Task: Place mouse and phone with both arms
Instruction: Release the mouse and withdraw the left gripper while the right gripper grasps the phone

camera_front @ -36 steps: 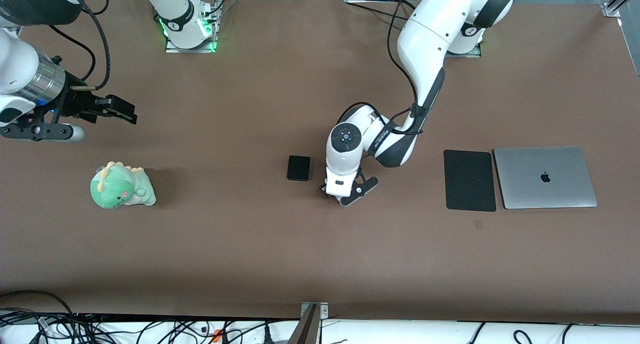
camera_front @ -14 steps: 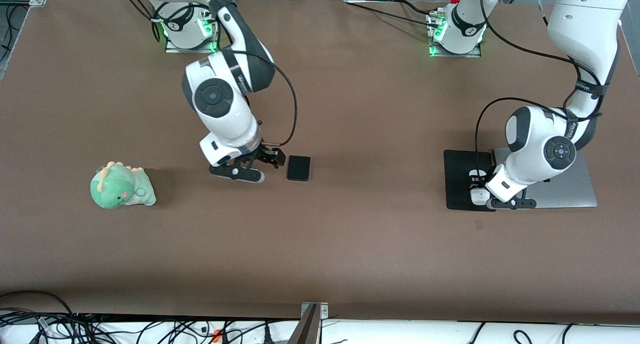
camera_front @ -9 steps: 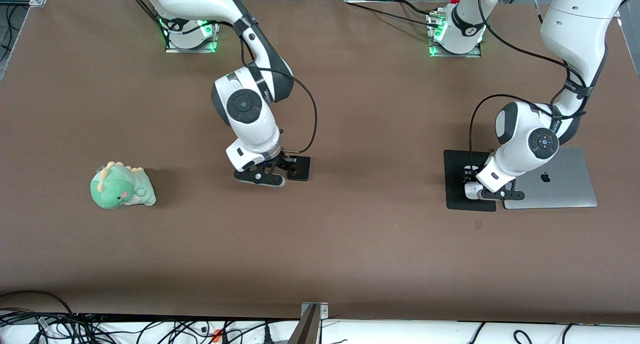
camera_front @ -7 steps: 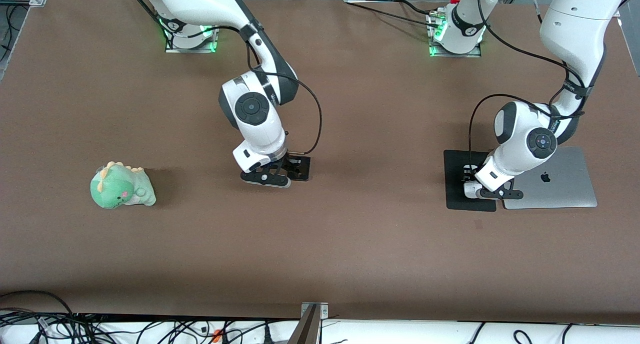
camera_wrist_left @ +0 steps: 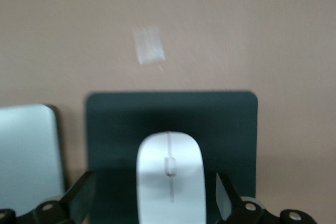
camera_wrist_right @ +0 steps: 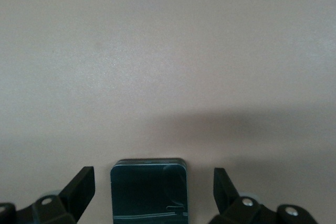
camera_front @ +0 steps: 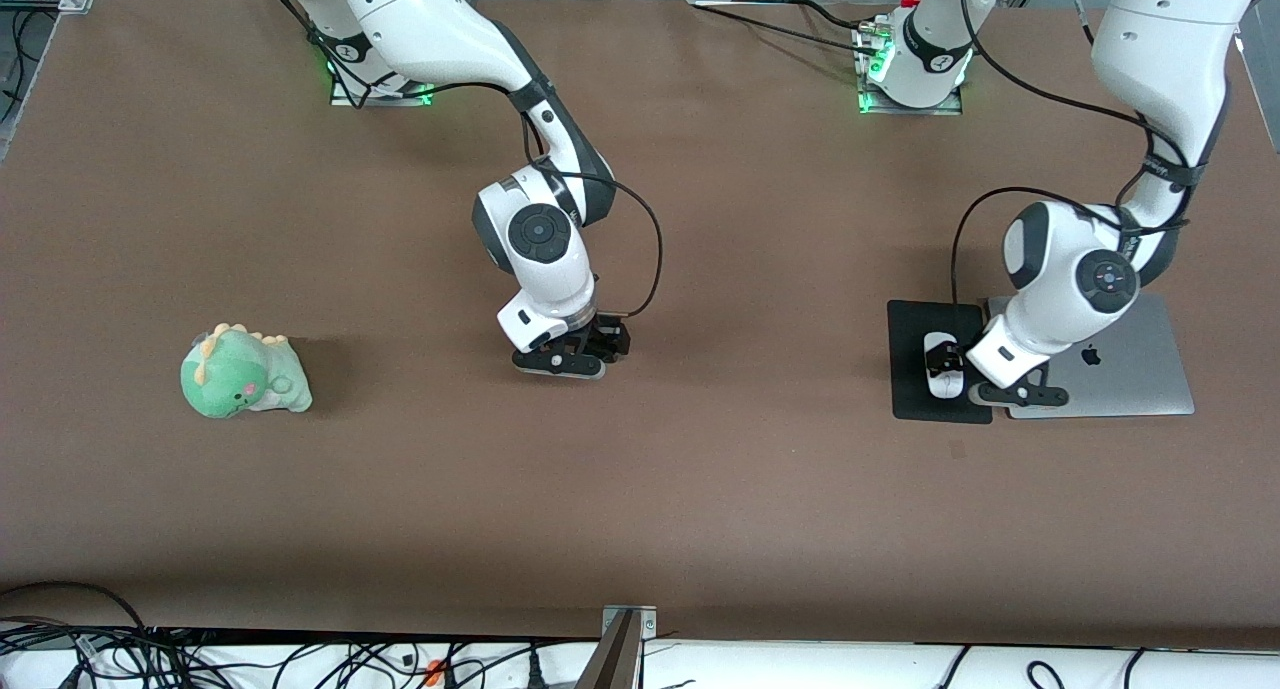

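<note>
A brown table [camera_front: 700, 489] is seen from above, with two white robot arms reaching down onto it. Toward the left arm's end, a grey laptop [camera_front: 1130, 369] lies closed, and a black mouse pad [camera_front: 910, 369] lies just beside it. Toward the right arm's end a green plush dinosaur [camera_front: 243, 373] sits untouched.

The white mouse [camera_front: 941, 365] now rests on the mouse pad. It was clamped a second ago; since then the left gripper [camera_wrist_left: 157, 203] has been opened, and its fingers [camera_wrist_left: 79, 203] are seen standing apart on either side of the mouse without pinching it. The mouse's placing is therefore judged done, with only a withdrawal left for that arm.

Near the table's middle, the right gripper [camera_front: 590, 346] has been brought down over the phone [camera_wrist_right: 149, 191], having hung off to one side a second ago. Its fingers are spread, with the small black rectangle lying flat between them, not yet gripped. Closing on the phone is judged the step now in hand.
</note>
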Controlling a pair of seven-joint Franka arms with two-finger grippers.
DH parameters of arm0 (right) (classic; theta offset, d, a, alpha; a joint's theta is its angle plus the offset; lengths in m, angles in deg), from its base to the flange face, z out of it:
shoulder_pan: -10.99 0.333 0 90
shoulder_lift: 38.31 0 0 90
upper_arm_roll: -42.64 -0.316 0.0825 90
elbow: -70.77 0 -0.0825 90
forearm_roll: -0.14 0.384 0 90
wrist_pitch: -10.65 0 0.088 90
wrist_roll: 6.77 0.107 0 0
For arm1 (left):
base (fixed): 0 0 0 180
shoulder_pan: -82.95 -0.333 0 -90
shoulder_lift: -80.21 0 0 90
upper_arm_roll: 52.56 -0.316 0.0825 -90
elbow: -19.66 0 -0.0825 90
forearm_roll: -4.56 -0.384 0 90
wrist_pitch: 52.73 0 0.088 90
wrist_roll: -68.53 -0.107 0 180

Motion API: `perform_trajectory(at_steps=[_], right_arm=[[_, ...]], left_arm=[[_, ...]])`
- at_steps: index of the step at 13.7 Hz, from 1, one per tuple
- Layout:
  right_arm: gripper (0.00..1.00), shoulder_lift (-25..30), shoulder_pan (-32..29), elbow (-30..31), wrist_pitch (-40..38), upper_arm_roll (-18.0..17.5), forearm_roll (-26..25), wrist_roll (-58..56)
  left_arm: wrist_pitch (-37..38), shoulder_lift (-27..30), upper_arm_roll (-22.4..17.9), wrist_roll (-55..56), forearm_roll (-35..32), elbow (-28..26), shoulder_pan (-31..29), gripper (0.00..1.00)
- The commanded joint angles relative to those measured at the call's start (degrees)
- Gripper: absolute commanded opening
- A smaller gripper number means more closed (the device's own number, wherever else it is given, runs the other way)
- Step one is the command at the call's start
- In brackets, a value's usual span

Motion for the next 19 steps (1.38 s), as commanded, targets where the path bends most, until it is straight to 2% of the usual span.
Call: perform_trajectory(at_steps=[1,4,9,12,16,19], right_arm=[[1.00,-1.3,1.4,-0.8,0.5,0.9,-2.1,1.9],[1.00,-3.0,2.5,-1.0,2.6,0.7,-8.6,8.4],[1.00,-3.4,2.6,-1.0,2.8,0.6,-9.0,8.8],[1.00,-3.6,2.6,-0.9,4.0,0.6,-9.1,8.8],[1.00,-4.3,3.1,-1.0,5.1,0.6,-8.9,8.8],[1.00,-5.3,3.4,-1.0,7.3,0.6,-8.9,8.9]], left_arm=[[8.1,2.6,1.0,-2.5,-1.3,5.0,-2.1,1.00],[19.7,3.2,1.2,-3.1,-0.5,14.2,-2.8,1.00],[36.7,12.1,1.3,-7.3,3.4,22.7,-5.0,1.00],[42.4,18.4,1.3,-7.6,4.1,22.9,-5.5,1.00],[45.8,21.5,1.0,-6.9,3.4,22.7,-4.3,1.00],[46.8,22.4,-4.1,-6.6,3.2,22.2,2.2,1.00]])
